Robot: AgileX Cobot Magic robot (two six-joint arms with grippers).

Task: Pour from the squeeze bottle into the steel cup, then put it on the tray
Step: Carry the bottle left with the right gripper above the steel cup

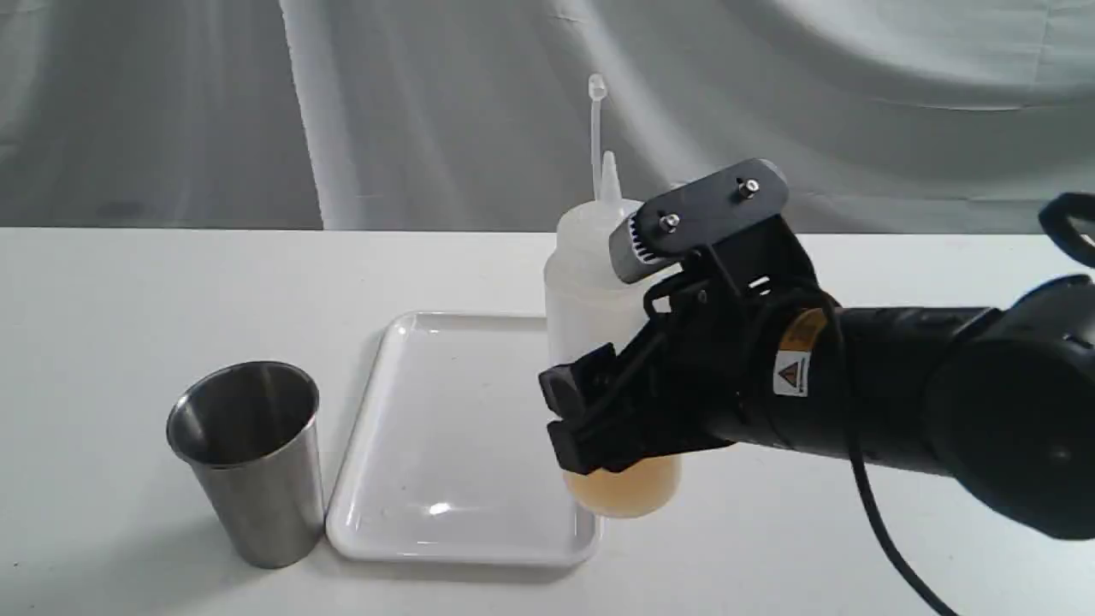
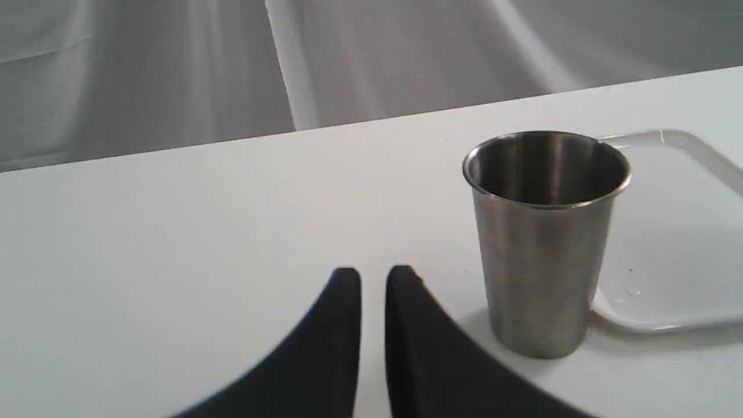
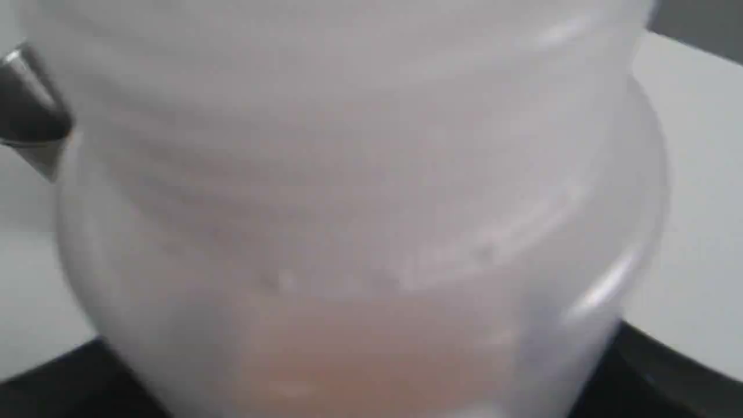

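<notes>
The squeeze bottle stands upright at the tray's right edge, amber liquid in its bottom and the cap tether sticking up. My right gripper is shut on its lower body from the right. In the right wrist view the bottle fills the frame between the dark fingers. Whether its base touches the table I cannot tell. The steel cup stands upright just left of the white tray. My left gripper is shut on nothing, well above the table, with the cup close beside it and the tray beyond.
The white table runs back to a grey cloth backdrop. The right arm and its black cable cross the table's right side. A sliver of the cup's rim shows past the bottle.
</notes>
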